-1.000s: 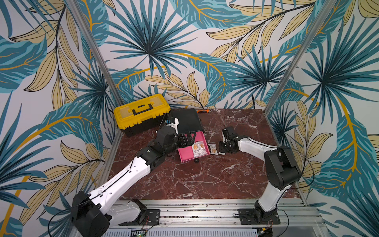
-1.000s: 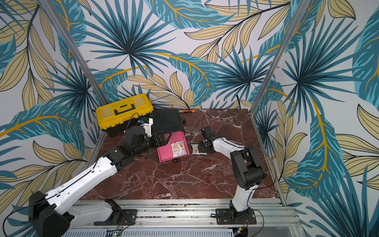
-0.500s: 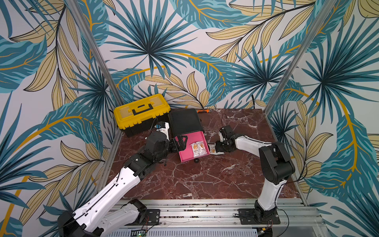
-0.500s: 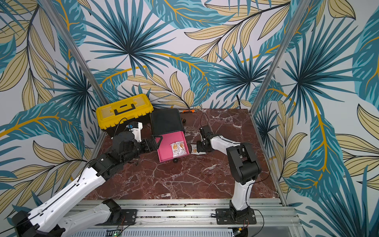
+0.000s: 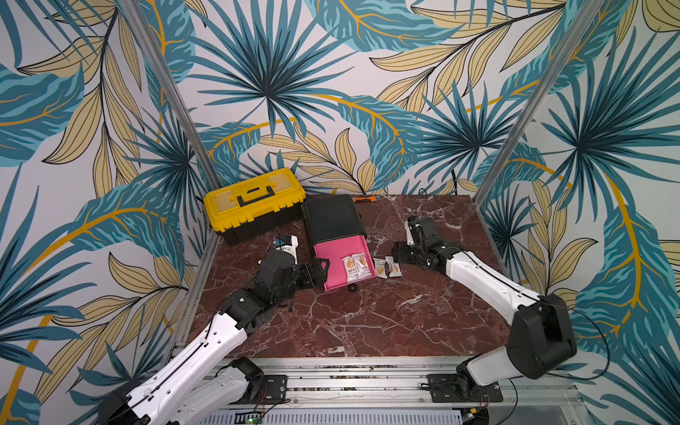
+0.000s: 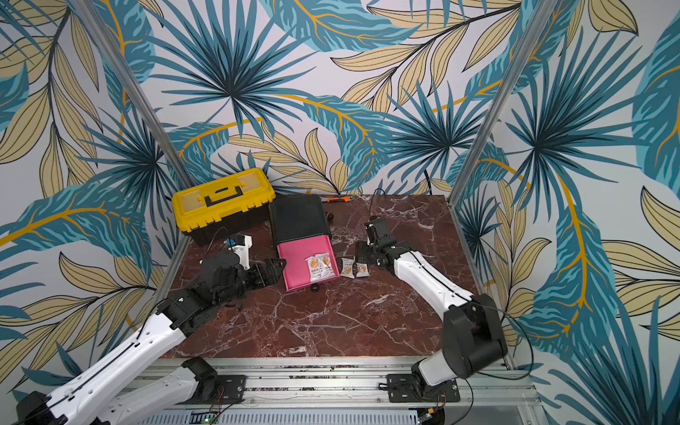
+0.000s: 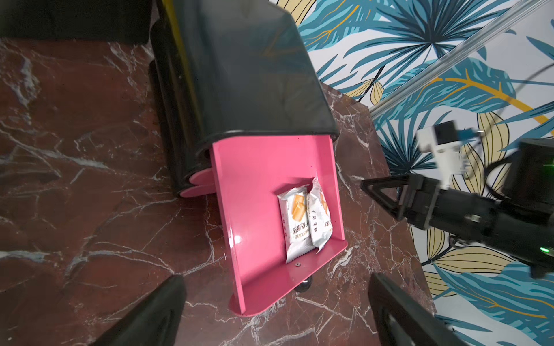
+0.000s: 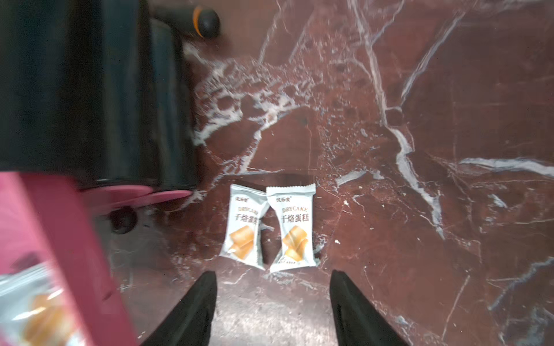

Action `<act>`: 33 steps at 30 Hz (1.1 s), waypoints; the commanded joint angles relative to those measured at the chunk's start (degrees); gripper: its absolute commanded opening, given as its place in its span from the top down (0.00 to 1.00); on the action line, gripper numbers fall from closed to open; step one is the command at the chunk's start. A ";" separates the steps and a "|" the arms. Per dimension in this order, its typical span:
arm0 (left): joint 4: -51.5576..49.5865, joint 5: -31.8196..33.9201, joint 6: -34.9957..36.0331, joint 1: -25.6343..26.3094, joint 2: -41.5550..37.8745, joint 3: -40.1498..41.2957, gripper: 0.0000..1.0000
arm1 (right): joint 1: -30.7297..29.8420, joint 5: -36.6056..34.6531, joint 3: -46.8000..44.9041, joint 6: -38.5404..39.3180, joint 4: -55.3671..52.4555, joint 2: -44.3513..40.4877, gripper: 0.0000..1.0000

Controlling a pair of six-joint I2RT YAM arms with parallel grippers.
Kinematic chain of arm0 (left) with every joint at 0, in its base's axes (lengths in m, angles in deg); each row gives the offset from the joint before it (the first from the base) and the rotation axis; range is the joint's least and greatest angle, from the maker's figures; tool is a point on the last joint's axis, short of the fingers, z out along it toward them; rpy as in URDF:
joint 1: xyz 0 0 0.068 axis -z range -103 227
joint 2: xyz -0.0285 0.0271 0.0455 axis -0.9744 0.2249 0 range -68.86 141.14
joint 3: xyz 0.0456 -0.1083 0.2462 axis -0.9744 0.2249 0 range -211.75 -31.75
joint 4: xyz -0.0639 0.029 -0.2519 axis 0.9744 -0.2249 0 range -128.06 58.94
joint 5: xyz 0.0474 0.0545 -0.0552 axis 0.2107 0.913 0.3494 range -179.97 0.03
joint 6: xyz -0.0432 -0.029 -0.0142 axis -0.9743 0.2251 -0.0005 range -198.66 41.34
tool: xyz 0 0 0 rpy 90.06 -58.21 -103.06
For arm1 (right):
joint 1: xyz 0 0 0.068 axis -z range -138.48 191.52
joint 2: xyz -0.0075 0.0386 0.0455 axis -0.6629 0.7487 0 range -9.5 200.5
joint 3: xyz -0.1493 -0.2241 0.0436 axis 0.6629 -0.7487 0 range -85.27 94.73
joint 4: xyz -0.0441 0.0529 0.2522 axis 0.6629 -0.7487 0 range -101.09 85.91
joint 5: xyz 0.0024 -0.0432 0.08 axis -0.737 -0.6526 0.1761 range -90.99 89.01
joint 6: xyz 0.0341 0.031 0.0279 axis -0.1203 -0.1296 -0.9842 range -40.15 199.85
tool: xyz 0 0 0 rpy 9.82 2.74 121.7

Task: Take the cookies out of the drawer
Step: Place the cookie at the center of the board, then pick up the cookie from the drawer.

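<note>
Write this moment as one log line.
drawer open | inside: two cookies | on table: two cookies | left gripper open | right gripper open

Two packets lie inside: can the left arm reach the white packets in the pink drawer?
Probably yes: the open left hand sits beside the pulled-out pink drawer; the white sealed cookie packets lie uncovered.

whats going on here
Two robot arms are working at a pulled-out pink drawer. Two white cookie packets lie on the marble table beside it; two more packets are inside. The right gripper hovers by the table pair, jaws open and empty; the left gripper sits open at the drawer's other side.
</note>
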State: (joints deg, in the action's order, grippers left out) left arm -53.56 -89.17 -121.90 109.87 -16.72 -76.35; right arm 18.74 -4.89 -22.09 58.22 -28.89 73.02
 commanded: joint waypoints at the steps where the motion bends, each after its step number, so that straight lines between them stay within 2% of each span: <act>1: 3.76 -2.60 -1.88 -0.77 -0.36 3.11 0.00 | -3.45 -1.67 -3.58 -4.87 -3.62 -6.26 0.35; 6: 11.13 -8.20 -4.98 -4.25 -0.98 8.05 0.00 | -10.71 1.76 -6.84 -11.22 0.78 -11.50 0.36; 10: 13.34 -12.71 -6.85 -7.94 -1.17 10.44 0.00 | -15.90 0.13 -4.63 -12.54 0.71 -8.56 0.36; 14: 12.40 -13.07 -6.68 -8.51 -0.99 11.02 0.00 | -19.09 -3.50 -0.19 -11.73 -1.26 -3.00 0.36; 22: 12.43 -16.07 -7.80 -8.48 -2.08 12.95 0.00 | -20.90 -6.70 6.09 -9.42 -3.23 5.19 0.36; 28: 10.99 -16.75 -7.77 -8.51 -3.85 12.78 0.00 | -21.07 -10.45 8.75 -8.57 -4.91 9.83 0.37; 33: 8.78 -16.00 -6.57 -8.51 -4.24 11.54 0.00 | -21.75 -10.42 9.89 -8.27 -4.38 12.82 0.37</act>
State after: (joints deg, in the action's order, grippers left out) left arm -43.27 -105.06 -129.49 101.65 -20.24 -64.75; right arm -2.68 -13.46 -12.93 49.04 -31.36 83.88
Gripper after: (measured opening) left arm 0.999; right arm 0.629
